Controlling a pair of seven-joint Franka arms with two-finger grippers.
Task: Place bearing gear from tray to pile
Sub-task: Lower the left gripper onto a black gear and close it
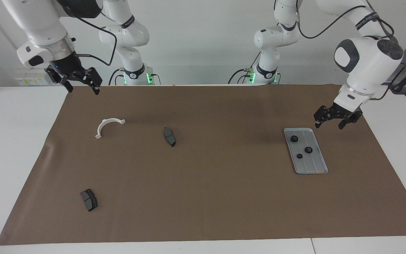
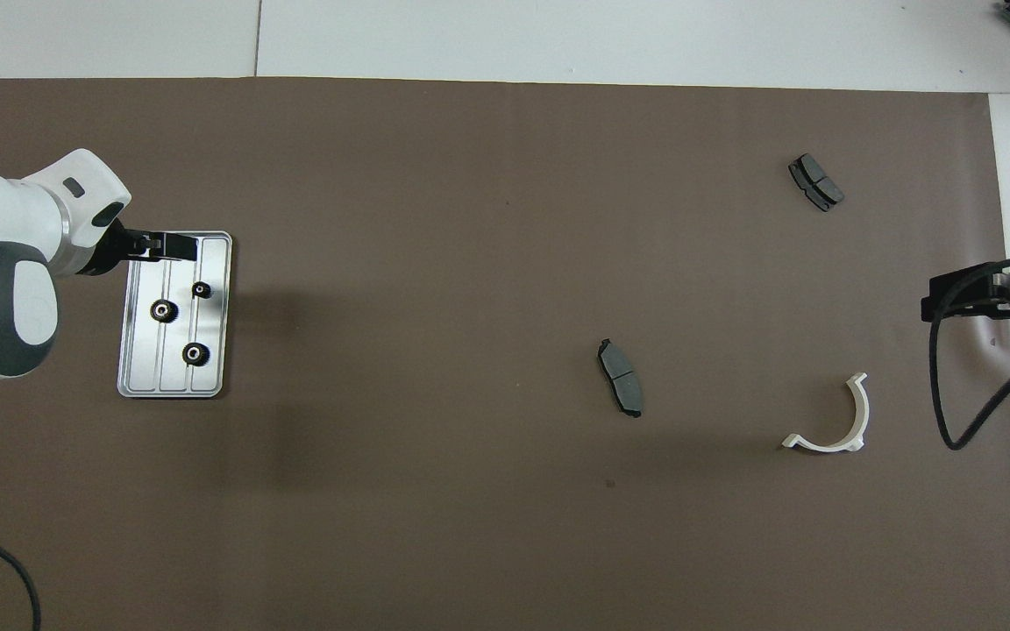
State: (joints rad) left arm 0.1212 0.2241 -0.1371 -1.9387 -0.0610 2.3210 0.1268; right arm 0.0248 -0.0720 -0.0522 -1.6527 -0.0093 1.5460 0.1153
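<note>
The left gripper (image 1: 332, 120) hangs in the air with its two fingers spread apart and nothing between them. It is not touching anything. Seen from the top, its tips sit over one corner of the tray (image 2: 214, 386).

The tray lies flat on the brown mat (image 1: 224, 197) just under and a little past the gripper. Three small black gears are in it. The first gear (image 1: 294, 138) is the closest one to the gripper. The second gear (image 1: 308, 150) is a bit farther off, and the third gear (image 1: 299, 156) is just beside that one. None has left the tray yet, so no pile has been started on the mat.

Here is what could go wrong. The gears are tiny and round, so the fingers could slip off one and flick it away. The second and third gears sit close together, so grabbing one could bump the other. The tray has a raised edge and ridges, and a finger could catch there and push the whole tray.

Much farther from this gripper are a grey pad (image 1: 169, 136), a white curved bracket (image 1: 108, 126) and another grey pad (image 1: 89, 199).

The right gripper (image 1: 80, 84) waits at the other end of the table, up in the air, fingers spread and empty.
</note>
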